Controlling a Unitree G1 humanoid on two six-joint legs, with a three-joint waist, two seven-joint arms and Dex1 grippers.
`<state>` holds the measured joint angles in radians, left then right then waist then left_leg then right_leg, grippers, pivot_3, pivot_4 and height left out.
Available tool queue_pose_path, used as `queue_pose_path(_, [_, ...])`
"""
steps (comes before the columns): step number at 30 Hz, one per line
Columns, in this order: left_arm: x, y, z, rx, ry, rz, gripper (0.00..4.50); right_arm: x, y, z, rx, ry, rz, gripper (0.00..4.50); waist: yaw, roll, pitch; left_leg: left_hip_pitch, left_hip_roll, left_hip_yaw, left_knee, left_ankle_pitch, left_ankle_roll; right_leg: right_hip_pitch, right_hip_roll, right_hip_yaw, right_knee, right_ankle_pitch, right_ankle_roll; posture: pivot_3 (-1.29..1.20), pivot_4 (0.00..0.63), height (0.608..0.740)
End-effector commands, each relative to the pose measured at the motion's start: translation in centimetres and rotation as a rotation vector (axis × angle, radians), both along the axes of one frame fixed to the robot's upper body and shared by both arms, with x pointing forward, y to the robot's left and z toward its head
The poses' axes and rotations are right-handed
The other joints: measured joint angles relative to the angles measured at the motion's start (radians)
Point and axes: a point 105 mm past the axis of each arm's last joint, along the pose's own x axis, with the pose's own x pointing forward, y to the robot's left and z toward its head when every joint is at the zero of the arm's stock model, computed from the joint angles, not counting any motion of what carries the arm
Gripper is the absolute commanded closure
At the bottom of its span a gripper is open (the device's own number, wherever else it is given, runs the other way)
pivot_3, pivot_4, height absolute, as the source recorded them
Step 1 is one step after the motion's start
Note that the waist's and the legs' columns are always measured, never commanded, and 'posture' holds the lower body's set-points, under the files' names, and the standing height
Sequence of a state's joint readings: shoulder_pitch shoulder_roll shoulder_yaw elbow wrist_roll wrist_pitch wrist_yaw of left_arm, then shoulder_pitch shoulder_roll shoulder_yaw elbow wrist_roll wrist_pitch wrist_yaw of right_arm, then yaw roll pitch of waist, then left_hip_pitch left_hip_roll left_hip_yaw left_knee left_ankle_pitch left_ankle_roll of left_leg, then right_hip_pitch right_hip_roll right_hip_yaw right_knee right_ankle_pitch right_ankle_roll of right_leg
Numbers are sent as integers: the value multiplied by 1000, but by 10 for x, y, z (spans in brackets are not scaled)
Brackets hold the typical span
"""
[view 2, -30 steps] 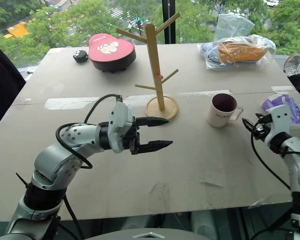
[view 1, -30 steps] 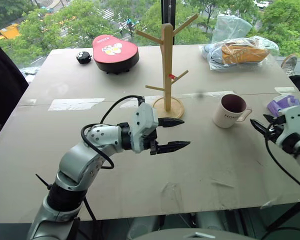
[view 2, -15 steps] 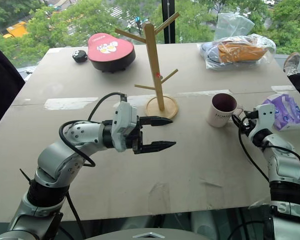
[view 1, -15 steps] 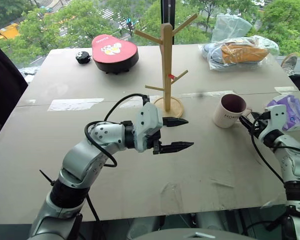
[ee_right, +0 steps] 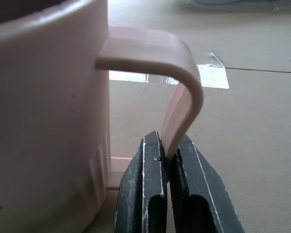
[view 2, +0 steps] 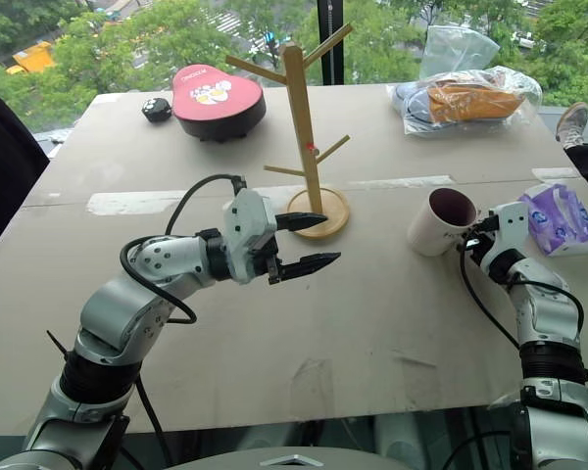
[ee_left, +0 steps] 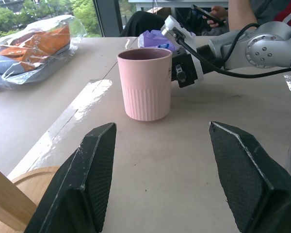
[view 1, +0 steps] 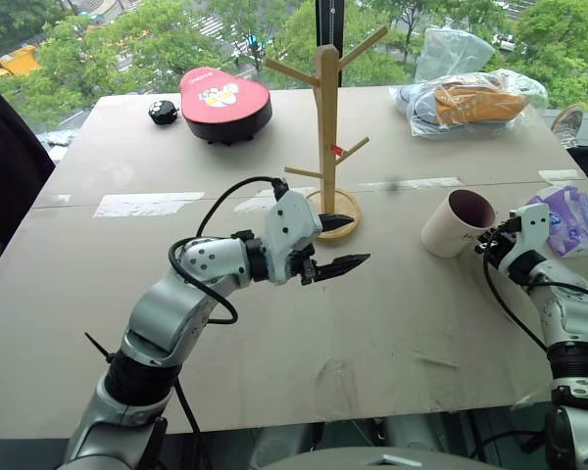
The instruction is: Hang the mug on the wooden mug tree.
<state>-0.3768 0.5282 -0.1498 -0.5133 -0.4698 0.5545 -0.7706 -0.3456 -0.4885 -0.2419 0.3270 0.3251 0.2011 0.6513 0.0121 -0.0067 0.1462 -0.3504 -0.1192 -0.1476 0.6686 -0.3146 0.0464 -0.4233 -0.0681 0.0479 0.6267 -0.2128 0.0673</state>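
A wide, pale brown tabletop (view 1: 176,323) fills the scene, with trees beyond a window behind it. Near the middle stands the tall light-wood mug tree (view 1: 326,108), an upright post with angled peg branches, a small red tag on one lower peg, and a round disc base resting flat on the table.

To the right of the tree, well apart from it, is the white ceramic mug (view 1: 457,222) with a dark maroon inside and a pale pink handle. It is tilted, its open mouth leaning up and toward the robot's right. The right gripper (view 1: 489,240) reaches the mug from the right side. In the right wrist view its two black fingers (ee_right: 148,194) are pressed together on the lower part of the mug's pink handle (ee_right: 177,87), pinching it.

The left gripper (view 1: 335,242) hangs over the table in front of the tree's base, pointing toward the mug. Its two black fingers (ee_left: 89,179) stand wide apart with nothing between them; the upper fingertip overlaps the disc base in the head views.

At the far left of the table sit a red-topped, rounded black case (view 1: 225,101) and a small black object (view 1: 163,113). At the far right lies a clear plastic bag holding something orange (view 1: 465,101). A purple packet (view 1: 568,217) lies just beyond the right gripper. Strips of clear tape (view 1: 147,204) cross the tabletop.
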Motion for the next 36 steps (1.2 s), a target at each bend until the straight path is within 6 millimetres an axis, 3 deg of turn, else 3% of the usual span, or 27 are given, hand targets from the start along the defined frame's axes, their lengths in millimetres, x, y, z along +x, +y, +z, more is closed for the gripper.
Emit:
queue_pose_path(1, [8, 17, 1, -84, -43, 77, 1360, -4, 30, 43, -142, -130, 166, 4474, -6, 0, 0, 0, 0, 0, 0, 0, 0, 0, 0, 0, 0, 0, 0, 0, 150, 740])
queue_pose_path(7, [2, 49, -16, -297, 15, 147, 1360, -13, 95, 102, -231, -231, 377, 4474, -23, 1, 0, 0, 1, 0, 0, 0, 0, -1, 1, 1, 0, 0, 0, 0, 150, 740])
queue_pose_path(14, [4, 74, -25, -394, 0, 223, 1360, -38, 152, 124, -471, -179, 548, 4474, 3, 0, -1, -2, 0, -1, 1, 0, 0, -1, -1, -2, -1, 0, 0, 0, 150, 740])
queue_pose_path(18, [3, 78, -28, -405, -17, 226, 1360, -40, 167, 134, -574, -130, 566, 4474, 2, -1, -1, -12, 0, -3, 3, 0, 0, -9, -1, -4, 0, 1, -1, 0, 150, 740])
queue_pose_path(24, [4, 83, -26, -426, -39, 245, 1360, -27, 177, 164, -564, -92, 476, 4474, 1, -2, -1, -13, 0, -4, 3, 0, 0, -10, -1, -5, -1, 1, -1, 0, 150, 740])
queue_pose_path(36, [8, 89, -18, -480, -79, 269, 1360, -25, 201, 169, -590, -66, 487, 4474, -2, -2, -2, -13, 0, -4, 3, 0, 0, -10, -2, -6, 0, 1, -1, 0, 150, 740])
